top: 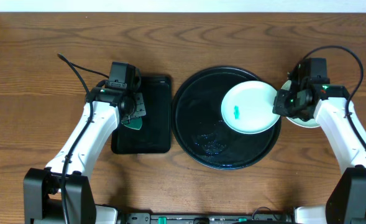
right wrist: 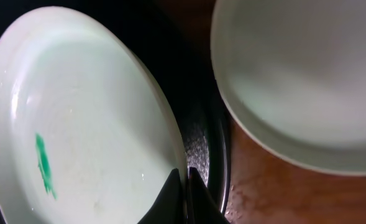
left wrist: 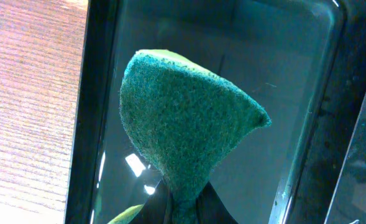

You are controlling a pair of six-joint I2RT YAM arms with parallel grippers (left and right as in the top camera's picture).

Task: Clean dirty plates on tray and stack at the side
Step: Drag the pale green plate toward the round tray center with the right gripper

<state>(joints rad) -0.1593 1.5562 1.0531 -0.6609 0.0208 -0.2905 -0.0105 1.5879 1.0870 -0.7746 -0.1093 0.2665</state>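
Right gripper (right wrist: 187, 186): you are pinching the smeared plate (right wrist: 89, 124) by its rim, jaws closed tight on the edge. The plate is hanging over the right half of the round tray (top: 195, 118), reaching toward the tray's right side. The teal smear (right wrist: 44, 165) is lying left of centre, face up. My reading is that you are holding the rim to carry the plate onto the round tray. The grip is sitting well away from the smear, leaving it open to the sponge.

Left gripper (left wrist: 183, 208): you are clamping a green sponge (left wrist: 183, 118) by its lower end, so the free part is fanning out ahead of the fingers. It is hanging over the small rectangular tray (top: 155, 134), well apart from the smeared plate. That tray is probably the sponge's resting spot.

A second plate (right wrist: 294, 74) is lying on the bare table (top: 46, 62) just beside the round tray's right edge, partly under your right wrist from overhead. It is showing no smear, so it is probably marking the stack place. No third plate is showing, and I cannot tell whether one is lying beneath.

The next move is likely setting the smeared plate down on the round tray. The risk is the thin rim grip, with the plate tipping or skidding on the glossy tray.
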